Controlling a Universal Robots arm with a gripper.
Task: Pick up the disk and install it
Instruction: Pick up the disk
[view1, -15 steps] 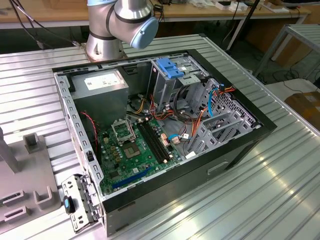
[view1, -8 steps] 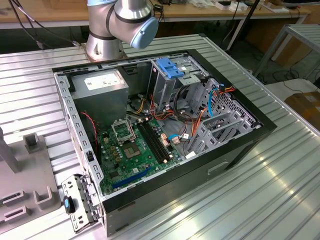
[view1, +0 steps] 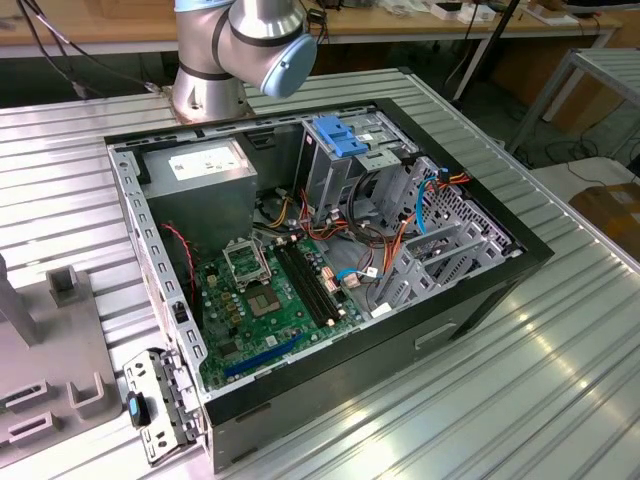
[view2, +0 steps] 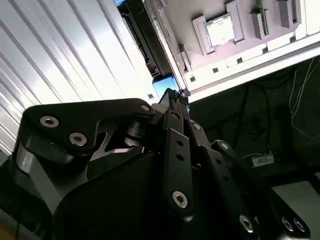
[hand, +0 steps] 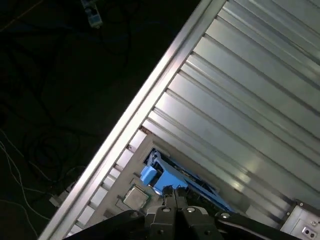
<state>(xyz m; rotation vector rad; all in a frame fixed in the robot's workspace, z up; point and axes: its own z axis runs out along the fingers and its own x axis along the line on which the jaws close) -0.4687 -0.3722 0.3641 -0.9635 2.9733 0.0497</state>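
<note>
Open computer case (view1: 420, 335) on the ribbed worktop (view1: 540, 390). Inside: green motherboard (view1: 270, 290) flat on its floor, grey power-supply box (view1: 205, 170) in the corner toward the exterior view's left, metal drive cage (view1: 320, 180) topped by a light-blue handle (view1: 335, 135), loose cables (view1: 385, 250) just beside. In the second wrist view, tool (view2: 172, 95) well above the disk (view2: 145, 45), seen edge-on with a blue rail, between worktop ribs and grey tray (view2: 210, 62). Square chip (view2: 220, 30) seated in a tray recess. Gripper clenched on nothing.
</note>
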